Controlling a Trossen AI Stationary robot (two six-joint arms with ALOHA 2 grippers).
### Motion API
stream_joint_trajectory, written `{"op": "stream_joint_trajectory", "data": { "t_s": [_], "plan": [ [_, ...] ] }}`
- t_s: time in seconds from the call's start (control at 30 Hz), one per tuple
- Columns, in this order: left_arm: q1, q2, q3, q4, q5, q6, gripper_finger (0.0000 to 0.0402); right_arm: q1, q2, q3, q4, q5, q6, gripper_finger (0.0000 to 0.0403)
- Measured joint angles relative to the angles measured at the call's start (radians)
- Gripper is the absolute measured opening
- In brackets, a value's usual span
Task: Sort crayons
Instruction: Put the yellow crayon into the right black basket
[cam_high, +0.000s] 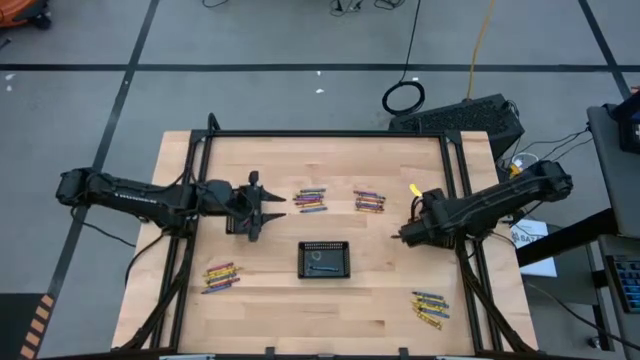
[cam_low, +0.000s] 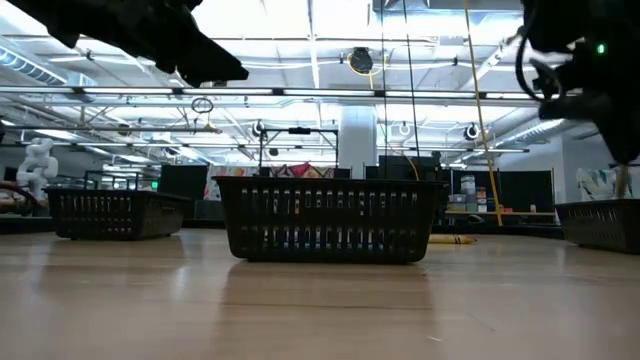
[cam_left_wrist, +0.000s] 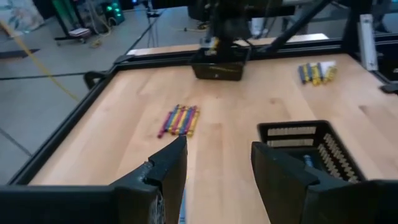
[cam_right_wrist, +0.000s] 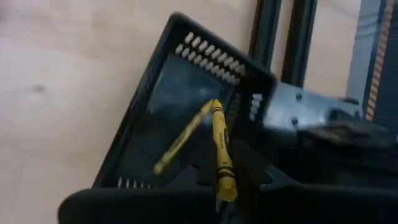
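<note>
1. The right gripper (cam_right_wrist: 227, 202) is clamped on a yellow crayon (cam_right_wrist: 221, 155), over a black tray (cam_right_wrist: 168, 93) at the table's (cam_high: 270, 305) 3 o'clock edge; a second yellow crayon (cam_right_wrist: 181, 138) lies in that tray.
2. The left gripper (cam_left_wrist: 217, 168) hovers at the 9 o'clock side, its fingers part open and empty.
3. The centre tray (cam_high: 324, 259) sits mid-table.
4. Crayon piles lie at 12 o'clock (cam_high: 310, 200), 1 o'clock (cam_high: 369, 200), 4 o'clock (cam_high: 430, 310) and 9 o'clock (cam_high: 220, 276) from that tray.
</note>
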Motion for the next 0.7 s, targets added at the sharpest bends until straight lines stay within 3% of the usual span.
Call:
{"op": "stream_joint_trajectory", "data": {
  "t_s": [0.1, 0.2, 0.5, 0.7],
  "plan": [
    [-0.023, 0.000, 0.000, 0.001, -0.015, 0.000, 0.0183, -0.010, 0.004, -0.050, 0.150, 0.067, -0.014, 0.0004],
    [-0.040, 0.000, 0.000, 0.012, -0.019, 0.000, 0.0183, -0.025, 0.004, -0.092, 0.192, 0.082, -0.027, 0.0005],
    [-0.093, 0.000, 0.000, 0.025, -0.072, -0.001, 0.0183, -0.032, 0.006, -0.180, 0.473, 0.256, -0.142, 0.0006],
    [-0.107, 0.000, 0.000, 0.034, -0.105, -0.001, 0.0183, -0.067, 0.005, -0.183, 0.533, 0.363, -0.174, 0.0006]
  ]
}}
